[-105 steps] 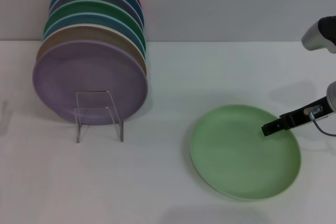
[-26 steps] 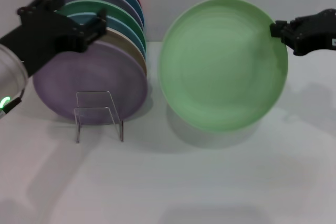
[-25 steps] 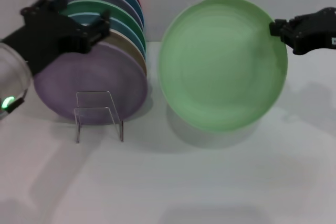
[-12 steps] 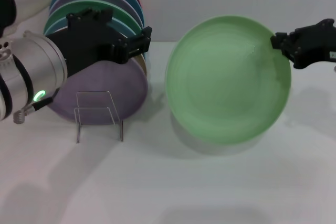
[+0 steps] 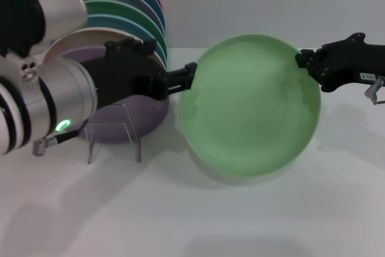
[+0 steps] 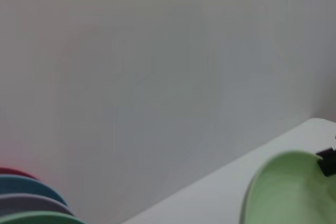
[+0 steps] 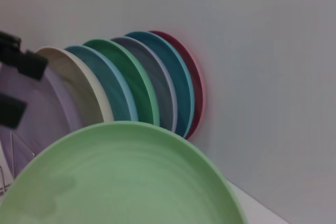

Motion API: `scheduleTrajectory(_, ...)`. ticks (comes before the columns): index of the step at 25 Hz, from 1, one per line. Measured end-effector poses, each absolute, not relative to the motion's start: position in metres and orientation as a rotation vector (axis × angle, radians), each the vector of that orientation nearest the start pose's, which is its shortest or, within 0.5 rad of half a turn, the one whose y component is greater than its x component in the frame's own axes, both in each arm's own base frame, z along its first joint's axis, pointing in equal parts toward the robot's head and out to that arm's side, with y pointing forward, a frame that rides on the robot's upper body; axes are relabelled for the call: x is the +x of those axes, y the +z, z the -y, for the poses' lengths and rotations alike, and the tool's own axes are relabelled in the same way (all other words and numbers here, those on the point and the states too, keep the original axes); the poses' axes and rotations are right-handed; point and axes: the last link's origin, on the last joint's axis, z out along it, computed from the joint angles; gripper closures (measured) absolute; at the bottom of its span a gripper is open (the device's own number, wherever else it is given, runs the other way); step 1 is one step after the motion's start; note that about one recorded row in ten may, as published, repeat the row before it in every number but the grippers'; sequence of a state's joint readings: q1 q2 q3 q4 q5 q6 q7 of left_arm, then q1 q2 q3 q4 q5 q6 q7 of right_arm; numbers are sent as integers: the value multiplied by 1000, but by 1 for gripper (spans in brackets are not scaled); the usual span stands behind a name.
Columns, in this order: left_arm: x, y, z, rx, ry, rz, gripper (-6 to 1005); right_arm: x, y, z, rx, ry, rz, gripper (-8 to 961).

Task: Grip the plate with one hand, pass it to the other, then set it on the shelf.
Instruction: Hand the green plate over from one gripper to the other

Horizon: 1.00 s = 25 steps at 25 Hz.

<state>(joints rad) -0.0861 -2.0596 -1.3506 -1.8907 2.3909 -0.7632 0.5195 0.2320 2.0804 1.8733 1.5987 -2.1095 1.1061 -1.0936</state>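
The pale mint-green plate (image 5: 252, 106) hangs upright above the table. It also shows in the left wrist view (image 6: 283, 192) and the right wrist view (image 7: 121, 182). My right gripper (image 5: 304, 64), on the slim black forearm, is shut on the plate's upper right rim. My left gripper (image 5: 189, 78), on the bulky silver wrist with the green light, reaches across to the plate's left rim. In the right wrist view the left gripper (image 7: 13, 85) has its fingers apart. The metal wire shelf (image 5: 111, 124) stands on the table below my left wrist.
A row of upright plates stands behind the shelf, lilac-purple plate (image 5: 144, 118) in front and darker green plate (image 5: 129, 10) farther back; the row also shows in the right wrist view (image 7: 131, 87). A grey wall rises behind the white table (image 5: 198, 221).
My left arm has swung right, from in front of the plate row to the plate's left rim. The right gripper has gripped the plate and lifted it upright off the table.
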Motion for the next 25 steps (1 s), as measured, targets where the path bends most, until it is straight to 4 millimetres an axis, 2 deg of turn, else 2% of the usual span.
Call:
scheduleTrajectory(12,-115,-6,-320,-2362,-380,566,201,171,60,-343,-2409,259,-378,903)
scheduleTrajectory(21,-115,-8,-322,-2365,-375,560,202,166,61,-342,-2407,280,-362,899)
scheduleTrajectory(25,-114,-7,-325,-2354,-367,477,225,165,62,-342,-2408,296,-362,897)
